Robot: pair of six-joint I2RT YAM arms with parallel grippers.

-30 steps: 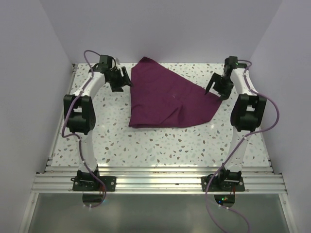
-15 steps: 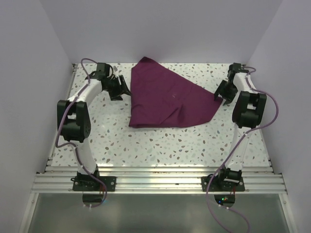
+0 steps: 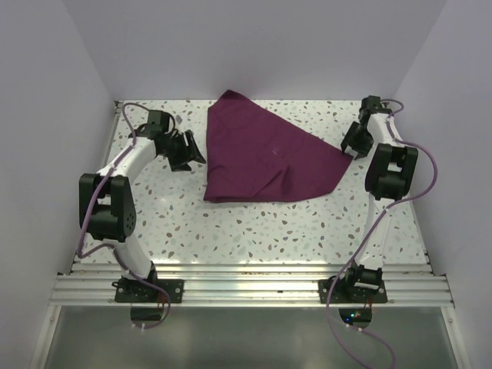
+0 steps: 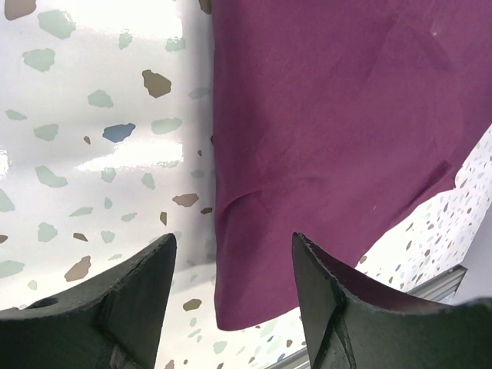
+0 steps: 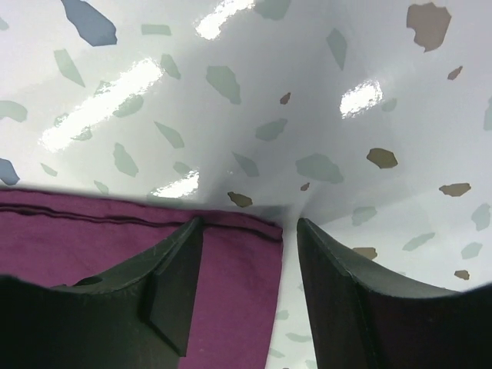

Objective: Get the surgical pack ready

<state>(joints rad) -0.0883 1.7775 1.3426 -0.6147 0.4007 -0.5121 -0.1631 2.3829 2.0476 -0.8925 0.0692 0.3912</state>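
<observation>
The surgical pack shows only as a deep-maroon cloth (image 3: 261, 157), folded flat into a rough triangle at the back middle of the table; no tray, instruments or pads show. My left gripper (image 3: 188, 150) hovers low at the cloth's left edge, open. In the left wrist view the cloth (image 4: 346, 115) and its near left corner lie between and beyond the left gripper (image 4: 232, 240). My right gripper (image 3: 354, 146) sits at the cloth's right corner, open. In the right wrist view the hemmed corner of the cloth (image 5: 77, 238) lies between the fingers of the right gripper (image 5: 250, 224), unclamped.
The speckled terrazzo table (image 3: 254, 231) is boxed in by pale walls at the back and on both sides. An aluminium rail (image 3: 246, 288) with both arm bases runs along the near edge. Purple cables loop off each arm.
The left arm swung outward and its gripper slid a little nearer along the cloth's left edge. The right gripper dropped onto the cloth's right corner and its jaws narrowed.
</observation>
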